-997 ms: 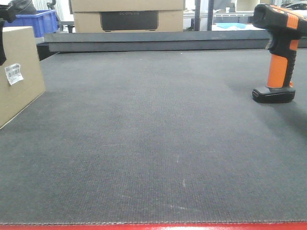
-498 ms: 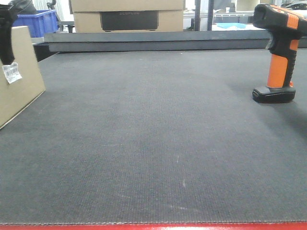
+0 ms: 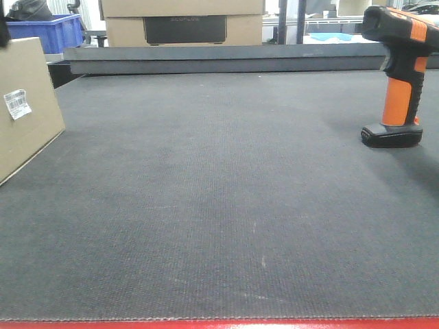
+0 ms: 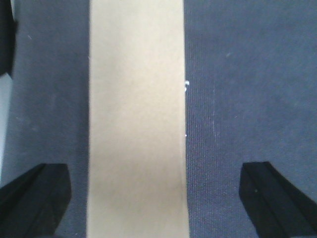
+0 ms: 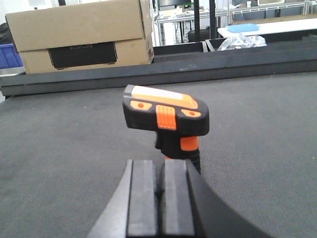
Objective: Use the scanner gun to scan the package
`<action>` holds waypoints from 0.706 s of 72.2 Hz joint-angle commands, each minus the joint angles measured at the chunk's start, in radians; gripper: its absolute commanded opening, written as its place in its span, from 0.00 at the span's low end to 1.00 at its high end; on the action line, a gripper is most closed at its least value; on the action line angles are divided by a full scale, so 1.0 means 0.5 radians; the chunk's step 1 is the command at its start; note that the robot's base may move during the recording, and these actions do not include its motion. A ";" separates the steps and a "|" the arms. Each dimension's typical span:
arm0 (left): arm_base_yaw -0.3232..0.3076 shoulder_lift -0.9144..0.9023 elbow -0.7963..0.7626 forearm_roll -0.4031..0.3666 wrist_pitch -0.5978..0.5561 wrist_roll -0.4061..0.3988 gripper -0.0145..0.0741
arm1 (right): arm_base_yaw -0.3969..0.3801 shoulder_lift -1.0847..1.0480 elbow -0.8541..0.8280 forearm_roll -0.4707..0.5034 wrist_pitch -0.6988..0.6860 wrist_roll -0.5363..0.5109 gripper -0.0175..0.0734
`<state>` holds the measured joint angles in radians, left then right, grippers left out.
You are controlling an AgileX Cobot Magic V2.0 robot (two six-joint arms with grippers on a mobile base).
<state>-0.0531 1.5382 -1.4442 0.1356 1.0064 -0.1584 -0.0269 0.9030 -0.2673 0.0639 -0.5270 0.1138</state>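
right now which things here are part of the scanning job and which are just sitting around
Part of the job:
- tan cardboard package with the white barcode label
- orange and black scanner gun, standing upright
- left hand, open above the package
- right hand, shut behind the scanner

Just lying about:
- large cardboard box with a dark panel
- blue plastic crate

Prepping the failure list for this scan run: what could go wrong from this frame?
1. The orange and black scanner gun stands upright on a small base; the closed right gripper just behind it could tip it.
2. The left gripper's fingers straddle the brown cardboard package open, so a grasp might shift its white barcode label from view.
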 commanded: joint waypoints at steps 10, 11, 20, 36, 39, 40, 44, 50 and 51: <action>0.001 -0.332 0.073 -0.003 -0.044 -0.051 0.61 | 0.001 -0.014 0.005 -0.011 0.012 0.000 0.01; 0.001 -0.356 0.095 -0.003 -0.072 -0.055 0.58 | 0.001 -0.014 0.005 -0.011 0.012 0.000 0.01; 0.001 -0.665 0.436 -0.003 -0.395 -0.105 0.21 | 0.001 -0.014 0.005 -0.011 0.016 0.000 0.01; 0.001 -1.177 1.077 -0.032 -1.260 -0.126 0.04 | 0.001 -0.014 0.005 -0.011 0.054 0.000 0.01; 0.001 -1.253 1.185 -0.032 -1.362 -0.126 0.04 | 0.001 -0.014 0.005 -0.011 0.062 0.000 0.01; 0.001 -1.276 1.220 -0.032 -1.400 -0.126 0.04 | 0.001 -0.014 0.005 -0.011 0.066 0.000 0.01; 0.001 -1.376 1.372 -0.032 -1.526 -0.126 0.04 | 0.001 -0.017 0.011 -0.011 0.067 0.000 0.01; 0.001 -1.506 1.560 -0.044 -1.614 -0.126 0.04 | 0.001 -0.061 0.039 -0.011 0.066 0.000 0.01; 0.001 -1.536 1.606 -0.050 -1.627 -0.126 0.04 | 0.001 -0.075 0.050 -0.011 0.070 0.000 0.01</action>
<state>-0.0531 0.8278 -0.7203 0.1241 0.2656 -0.2133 -0.0269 0.8950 -0.2589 0.0639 -0.4851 0.1138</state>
